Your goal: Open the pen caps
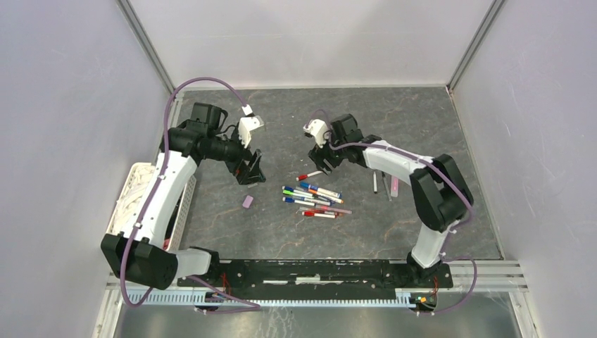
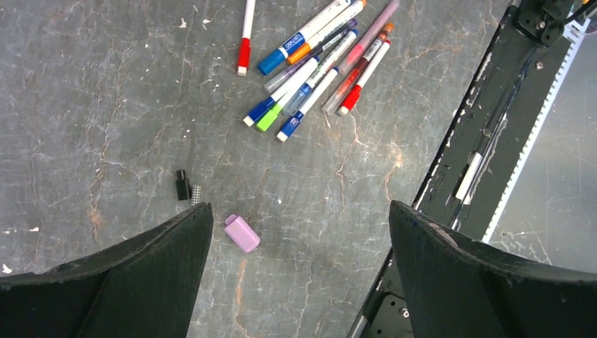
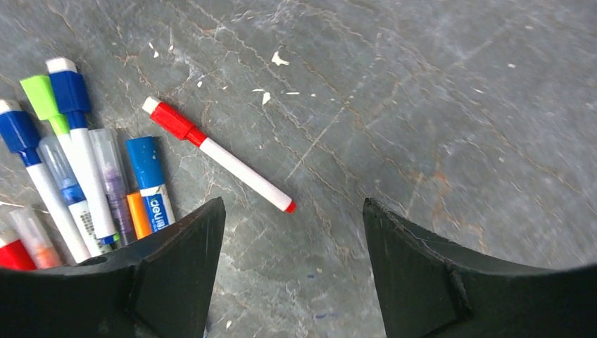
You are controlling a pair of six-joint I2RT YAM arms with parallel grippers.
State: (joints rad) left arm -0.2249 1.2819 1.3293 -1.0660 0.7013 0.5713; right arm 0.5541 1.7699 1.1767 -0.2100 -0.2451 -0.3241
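Here your empty, wide-open right gripper point(image 3: 292, 211) hangs over the red-capped pen point(image 3: 225, 158), seemingly to grasp it; left gripper point(image 2: 299, 211) likewise open, empty.

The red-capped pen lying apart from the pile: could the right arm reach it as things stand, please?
Probably yes. The right gripper hangs open right by the red-capped pen, which lies alone on the table, apart from the pile, with nothing between.
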